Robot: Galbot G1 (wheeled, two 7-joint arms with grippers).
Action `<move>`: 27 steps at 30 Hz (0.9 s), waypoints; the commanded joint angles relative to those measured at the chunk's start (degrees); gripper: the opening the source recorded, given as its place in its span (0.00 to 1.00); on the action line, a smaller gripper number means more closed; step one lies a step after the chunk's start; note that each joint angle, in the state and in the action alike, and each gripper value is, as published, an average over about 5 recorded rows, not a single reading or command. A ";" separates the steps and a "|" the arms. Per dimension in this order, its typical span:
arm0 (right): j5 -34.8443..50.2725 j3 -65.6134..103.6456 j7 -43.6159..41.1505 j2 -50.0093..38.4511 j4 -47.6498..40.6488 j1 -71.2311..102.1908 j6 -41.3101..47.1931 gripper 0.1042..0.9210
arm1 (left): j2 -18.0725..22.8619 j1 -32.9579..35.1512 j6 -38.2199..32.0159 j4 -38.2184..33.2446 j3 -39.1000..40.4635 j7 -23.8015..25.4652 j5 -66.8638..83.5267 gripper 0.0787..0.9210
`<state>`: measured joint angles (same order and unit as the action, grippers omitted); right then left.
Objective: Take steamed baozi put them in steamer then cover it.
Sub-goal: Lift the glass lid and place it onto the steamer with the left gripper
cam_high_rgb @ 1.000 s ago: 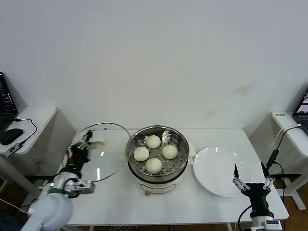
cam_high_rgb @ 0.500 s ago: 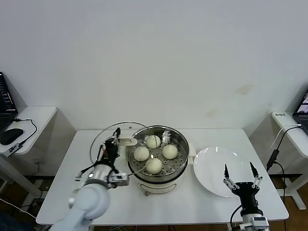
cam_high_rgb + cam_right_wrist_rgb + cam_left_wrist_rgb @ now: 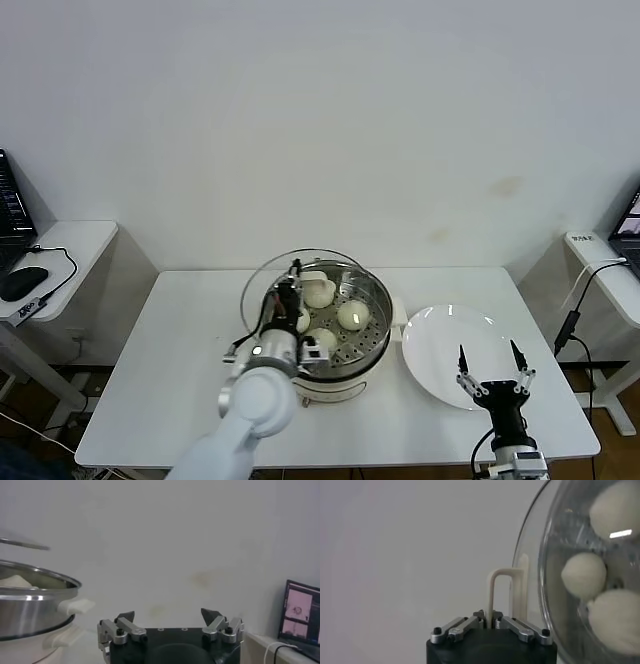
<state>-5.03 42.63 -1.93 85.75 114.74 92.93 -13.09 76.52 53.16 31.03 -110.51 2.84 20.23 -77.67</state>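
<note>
The steamer (image 3: 345, 372) stands mid-table with several cream-white baozi (image 3: 353, 315) on its perforated tray. My left gripper (image 3: 290, 292) is shut on the cream handle (image 3: 312, 277) of the glass cover (image 3: 262, 290) and holds it nearly level above the steamer's left part. In the left wrist view the gripper (image 3: 490, 622) pinches the handle (image 3: 502, 595), and baozi (image 3: 583, 575) show through the cover (image 3: 551, 540). My right gripper (image 3: 490, 364) is open and empty over the near edge of the white plate (image 3: 445, 330). In the right wrist view it (image 3: 168, 616) faces the wall.
The empty white plate lies right of the steamer. A side table (image 3: 55, 250) with a mouse and laptop stands at the left. Another side table (image 3: 605, 275) with a laptop and cable stands at the right. The wall is close behind the table.
My left gripper has carried the cover rightward from the table's left side to above the steamer. My right gripper has shifted slightly left and nearer.
</note>
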 commanded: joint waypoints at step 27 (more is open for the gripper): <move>-0.54 -0.68 0.41 -0.53 -1.14 0.49 -1.62 0.88 | 7.58 -0.42 -1.97 9.05 0.67 0.06 -8.77 0.09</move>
<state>-5.52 42.02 -1.55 85.26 113.62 93.41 -14.60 83.50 52.91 29.15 -102.54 3.53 20.33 -85.68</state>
